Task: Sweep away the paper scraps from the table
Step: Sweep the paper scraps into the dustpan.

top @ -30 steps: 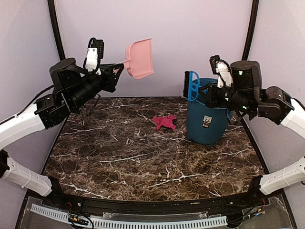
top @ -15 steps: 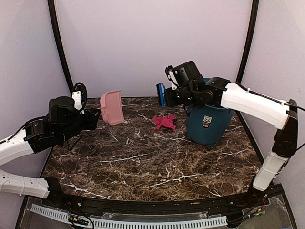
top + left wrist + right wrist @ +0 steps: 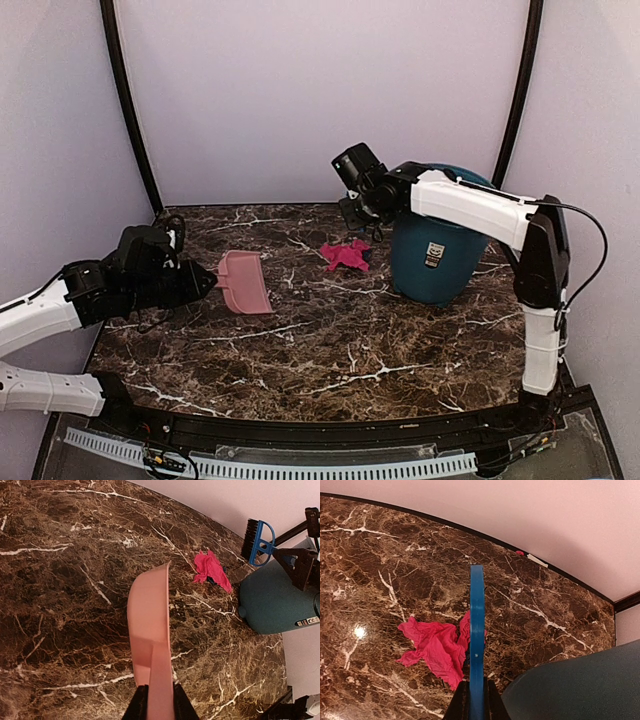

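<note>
The paper scraps are a crumpled magenta bunch with a dark bit under it, lying on the marble table at the back middle. My left gripper is shut on the handle of the pink dustpan, which sits low over the table's left part, its mouth toward the paper scraps. My right gripper is shut on the blue brush, held just behind the scraps. In the right wrist view the brush handle stands edge-on over the paper scraps.
A teal bin stands right of the scraps, close under the right arm. Pale walls and black posts close in the back and sides. A tiny red bit and a white tag lie at the table's back rim.
The left arm has come down, bringing the dustpan from high up to lower above the table. The right arm has swung the brush leftward from over the bin to just behind the scraps.
</note>
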